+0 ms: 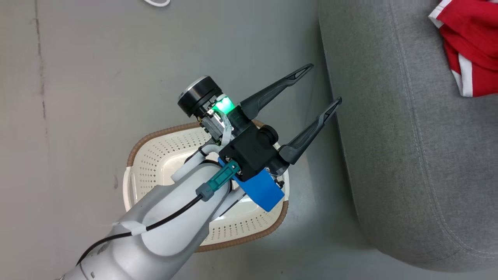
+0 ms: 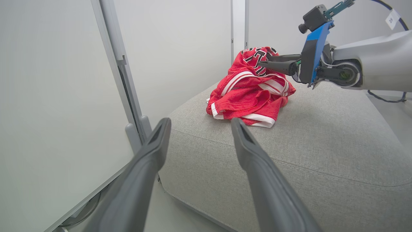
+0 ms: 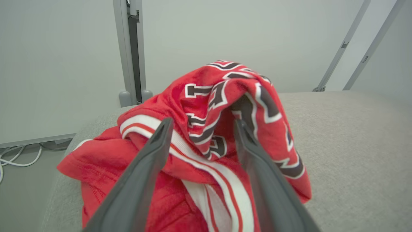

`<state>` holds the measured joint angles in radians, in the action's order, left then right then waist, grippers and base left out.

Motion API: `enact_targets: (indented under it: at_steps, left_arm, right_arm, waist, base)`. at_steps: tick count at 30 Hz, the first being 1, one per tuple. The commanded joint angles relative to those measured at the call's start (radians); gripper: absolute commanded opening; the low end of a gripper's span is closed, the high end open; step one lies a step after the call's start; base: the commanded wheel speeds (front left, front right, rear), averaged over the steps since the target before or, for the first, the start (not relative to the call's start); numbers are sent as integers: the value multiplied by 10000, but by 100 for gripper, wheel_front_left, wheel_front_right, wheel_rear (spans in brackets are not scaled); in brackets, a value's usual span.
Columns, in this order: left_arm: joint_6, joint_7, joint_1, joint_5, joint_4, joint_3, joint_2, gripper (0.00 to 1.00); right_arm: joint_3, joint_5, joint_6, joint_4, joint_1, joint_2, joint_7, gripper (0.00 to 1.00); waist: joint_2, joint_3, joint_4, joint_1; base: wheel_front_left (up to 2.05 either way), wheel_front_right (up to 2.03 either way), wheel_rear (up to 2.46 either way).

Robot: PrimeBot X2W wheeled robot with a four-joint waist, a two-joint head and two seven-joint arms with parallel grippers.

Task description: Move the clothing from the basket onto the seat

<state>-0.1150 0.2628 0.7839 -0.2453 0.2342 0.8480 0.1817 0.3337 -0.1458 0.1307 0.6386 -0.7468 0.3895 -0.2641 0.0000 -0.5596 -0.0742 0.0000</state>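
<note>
- Resting in a crumpled heap on the seat [image 2: 322,138], the clothing [image 2: 248,96] lies toward the cushion's far edge. It is well in from the edge that faces the basket [image 1: 153,167], so the transfer looks done or nearly so.
- Clothing: soft, slack red jersey fabric with white stripe trim at the hems. Black-and-white block lettering shows on a fold that peaks upward.
- Right gripper [image 3: 203,121]: two long, dark, tapered fingers spread wide, one on each side of the peaked fold, pinching nothing. It is likely placed this way to let the cloth settle on the cushion.
- Left gripper [image 1: 324,83]: fingers likewise splayed and empty, hanging above the basket's seat-side rim and pointing toward the seat. It is moving, probably in case any item is left.
- Basket: cream perforated plastic with rounded corners and a brown woven-look rim. It stands on the floor [image 1: 97,77] just beside the seat's edge. The walls and base that show are bare of cloth, though the pale forearm hides part of the inside.
- Seat: broad grey woven upholstery with rounded edges and a stitched seam running parallel with the edge.
- Floor: smooth matt grey, faintly scuffed.
</note>
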Motion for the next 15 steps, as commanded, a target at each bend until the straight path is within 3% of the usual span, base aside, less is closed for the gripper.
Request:
enact_targets:
  at_steps: [1,15]
  left_arm:
    - [42,29,-151,-28,1,-130,-4,100]
    - [553,29,-2357,-455,-58,-1815,235,100]
  right_arm:
    - [-5,-22,1,-233,441,-92,-3,100]
    - [-1528,-19,1,-3250,3466,-1520,-3,100]
  waist:
    - [0,284,-142,0]
    - [0,2510,202,0]
  base:
    - [0,0,0]
    - [0,0,0]
